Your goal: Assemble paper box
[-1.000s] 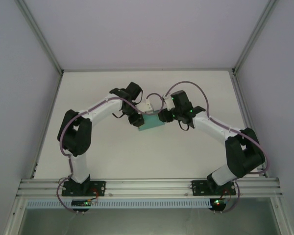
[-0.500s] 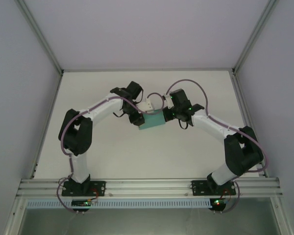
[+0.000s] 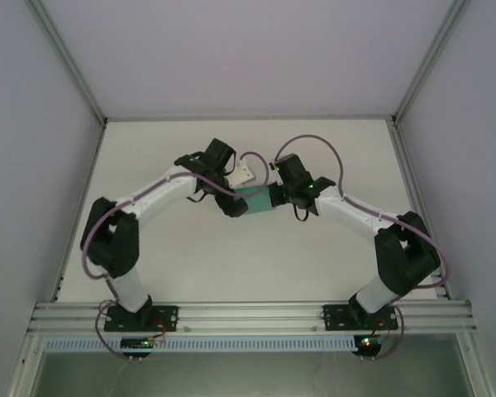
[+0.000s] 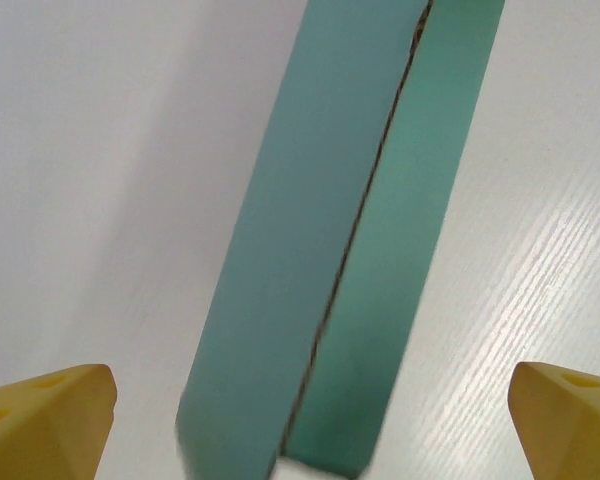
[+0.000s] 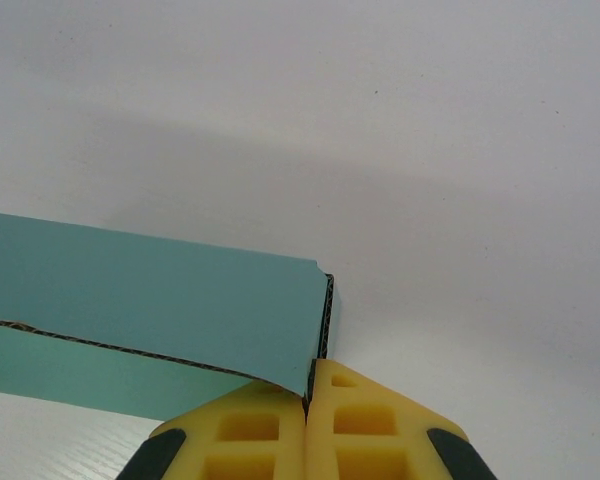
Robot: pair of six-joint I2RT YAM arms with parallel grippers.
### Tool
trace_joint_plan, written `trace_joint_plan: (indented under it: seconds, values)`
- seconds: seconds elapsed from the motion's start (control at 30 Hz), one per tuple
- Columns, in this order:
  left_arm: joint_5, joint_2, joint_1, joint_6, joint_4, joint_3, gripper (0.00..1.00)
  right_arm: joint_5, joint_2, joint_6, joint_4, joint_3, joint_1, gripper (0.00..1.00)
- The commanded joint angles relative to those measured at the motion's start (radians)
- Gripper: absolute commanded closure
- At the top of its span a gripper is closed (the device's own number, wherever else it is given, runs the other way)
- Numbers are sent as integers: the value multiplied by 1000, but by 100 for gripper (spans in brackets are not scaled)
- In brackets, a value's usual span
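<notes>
The teal paper box (image 3: 254, 201) is held folded flat above the middle of the table, between the two grippers. My left gripper (image 3: 236, 204) is at its left end and stands wide open; in the left wrist view the yellow fingertips (image 4: 55, 400) sit far out on either side of the box (image 4: 350, 250) without touching it. My right gripper (image 3: 271, 197) is at the box's right end. Its fingers (image 5: 370, 430) are pressed together, pinching the corner of the box (image 5: 150, 290) where the corrugated end wall runs into their seam.
The white table (image 3: 314, 256) is walled in by pale panels with metal posts (image 3: 66, 58) at the back corners. An aluminium rail (image 3: 248, 314) carrying both arm bases runs along the near edge.
My right gripper has shut on the box's right corner. My left gripper has opened wide and let go, and its arm has swung left.
</notes>
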Motion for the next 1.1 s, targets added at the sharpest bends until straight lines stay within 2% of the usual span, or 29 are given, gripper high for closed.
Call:
trace_joint_plan:
  seconds: [0.0,0.17,0.27,0.4,0.5,0.53,0.63,0.77,0.9,0.97,1.07]
  values:
    - [-107,-103,-3,-138,61,-72,6,-7,45,38,-126,4,9,100]
    - [-128,-171,-1,-174,99,-150,30,-10,77,49,-170,47,18,100]
    - [-143,-145,1,-182,89,-140,49,-32,79,48,-170,51,21,100]
    - [-167,-112,12,-194,88,-115,67,-37,78,49,-169,57,23,100]
    - [-184,-114,14,-190,88,-114,66,-38,77,49,-180,63,26,100]
    - [-193,-116,15,-190,90,-115,58,-37,74,48,-183,66,27,100]
    - [-204,-120,19,-169,91,-117,53,-46,74,48,-201,70,28,100]
    - [-198,-90,23,-141,92,-103,54,-54,82,48,-202,75,29,100]
    - [-152,-37,22,-141,57,-57,78,-55,94,47,-210,86,31,100]
    - [-129,-28,22,-157,49,-39,84,-46,98,47,-212,91,33,100]
    - [-90,-27,24,-197,32,-22,87,-18,104,44,-228,98,41,100]
